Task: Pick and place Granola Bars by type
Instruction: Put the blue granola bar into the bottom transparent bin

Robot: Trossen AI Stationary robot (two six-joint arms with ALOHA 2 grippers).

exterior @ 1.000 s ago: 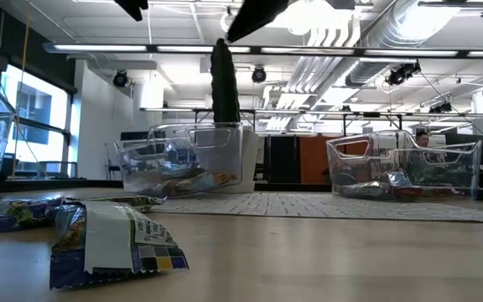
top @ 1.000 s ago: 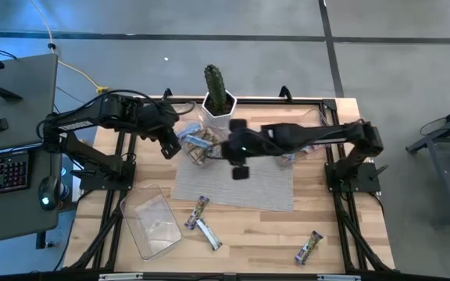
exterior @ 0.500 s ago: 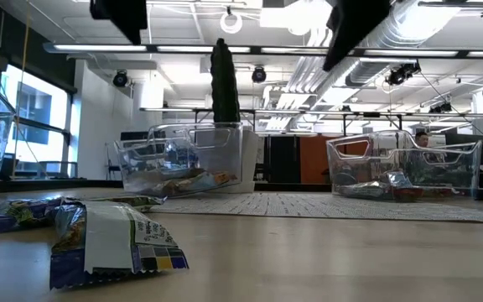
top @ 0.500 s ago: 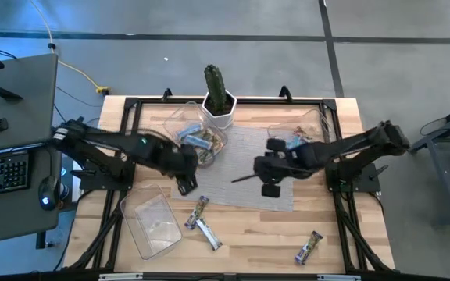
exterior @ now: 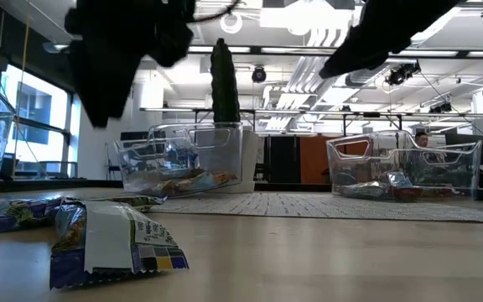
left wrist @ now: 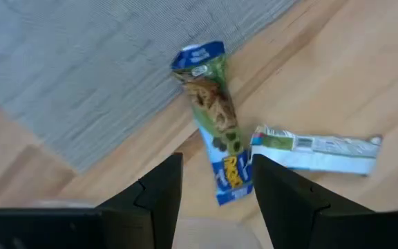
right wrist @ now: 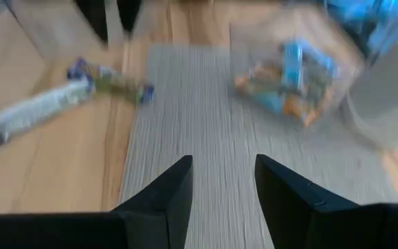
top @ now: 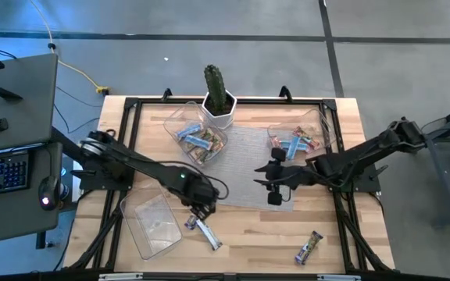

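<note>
Two granola bars lie flat on the wood near the mat's near-left corner: a blue-and-green one point(left wrist: 216, 138) point(top: 195, 212) and a white one point(left wrist: 316, 149) point(top: 208, 233). My left gripper point(left wrist: 218, 166) point(top: 201, 207) hangs open above the blue-and-green bar, one finger to each side of it, well clear of the table in the low view. My right gripper point(right wrist: 223, 166) point(top: 272, 186) is open and empty over the grey mat point(top: 241, 176). A third loose bar point(top: 309, 247) lies by the near edge.
A clear tub point(top: 196, 136) with blue and tan bars sits at the mat's far left, and another tub point(top: 297, 140) with bars at its far right. An empty tub point(top: 153, 222) lies near left. A cactus in a white pot point(top: 219, 101) stands at the far edge.
My left gripper has swung from beside the far-left tub toward the near edge and come down over the two bars on the wood. My right gripper has drawn back from the far-left tub toward the table's right and near side, across the mat.
</note>
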